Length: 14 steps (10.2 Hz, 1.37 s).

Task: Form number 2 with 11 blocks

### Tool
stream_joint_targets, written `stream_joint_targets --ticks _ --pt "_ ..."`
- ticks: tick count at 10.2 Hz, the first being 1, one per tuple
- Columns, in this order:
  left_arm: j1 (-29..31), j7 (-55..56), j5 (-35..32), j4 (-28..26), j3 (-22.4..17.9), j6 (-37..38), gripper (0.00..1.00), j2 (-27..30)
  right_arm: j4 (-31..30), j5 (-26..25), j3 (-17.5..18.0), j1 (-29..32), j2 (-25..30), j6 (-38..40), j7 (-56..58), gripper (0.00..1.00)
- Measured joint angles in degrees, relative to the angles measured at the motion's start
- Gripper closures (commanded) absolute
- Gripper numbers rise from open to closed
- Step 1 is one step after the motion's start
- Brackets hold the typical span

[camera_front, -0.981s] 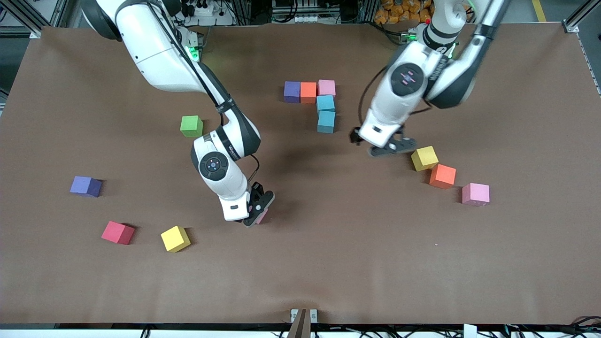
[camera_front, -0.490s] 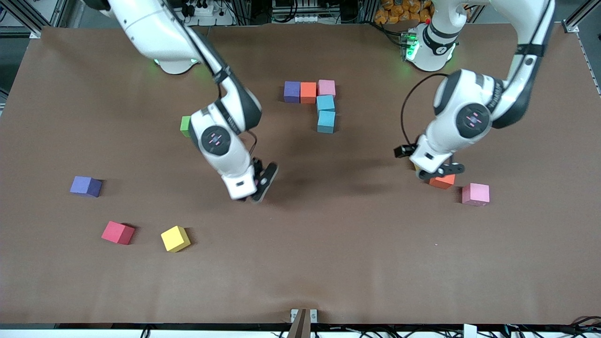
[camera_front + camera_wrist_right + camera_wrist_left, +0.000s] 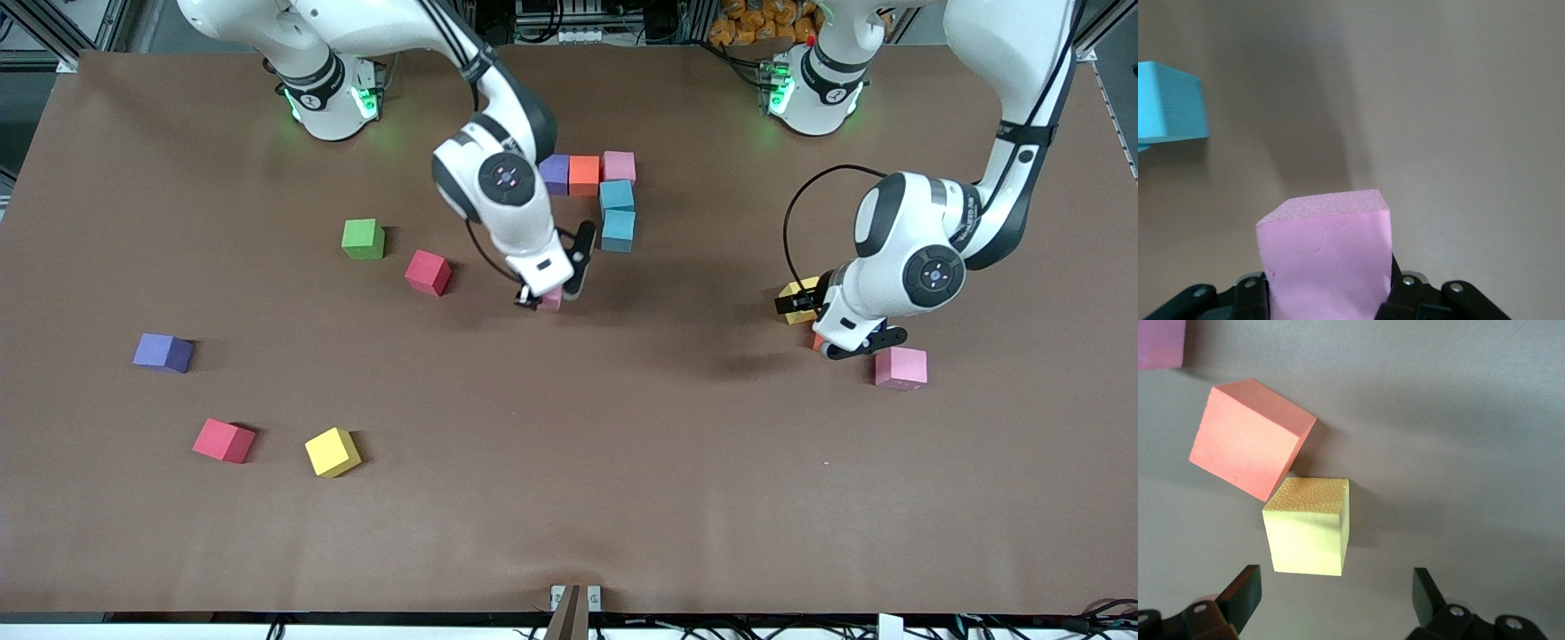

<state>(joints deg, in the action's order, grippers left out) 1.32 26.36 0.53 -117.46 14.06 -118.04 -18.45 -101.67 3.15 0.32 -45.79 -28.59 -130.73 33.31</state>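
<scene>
Pink cube (image 3: 1327, 257) rides clamped in the right gripper (image 3: 553, 289) over bare table (image 3: 569, 498) just beside the blue cubes (image 3: 617, 230), likely bound for the unfinished 2 (image 3: 587, 174). Left gripper (image 3: 849, 342), jaws spread wide, hovers over the yellow cube (image 3: 1308, 535) and orange cube (image 3: 1248, 439), seemingly lining up a pick.

A brown matte table (image 3: 800, 498) filled most of the front view, its covering slightly rippled at the near edge. Aluminium frame profiles (image 3: 1098, 31) stood at the far corners. Along the far edge lay cables and a power strip (image 3: 391, 18), with orange items (image 3: 756, 22) heaped nearby. Lighting was even and diffuse, casting soft shadows.
</scene>
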Motion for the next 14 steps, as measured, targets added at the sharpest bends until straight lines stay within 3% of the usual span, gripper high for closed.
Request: stream_joint_targets --ticks 5,14 --pt "3.2 0.0 -3.4 -0.4 0.0 -0.2 0.0 -4.3 -6.2 0.0 0.1 -4.9 0.1 -6.7 0.1 0.65" --pt "4.2 0.0 -3.7 -2.3 0.4 -3.6 0.0 -5.8 -7.7 0.1 0.2 -10.6 -2.2 -8.5 -2.5 0.66"
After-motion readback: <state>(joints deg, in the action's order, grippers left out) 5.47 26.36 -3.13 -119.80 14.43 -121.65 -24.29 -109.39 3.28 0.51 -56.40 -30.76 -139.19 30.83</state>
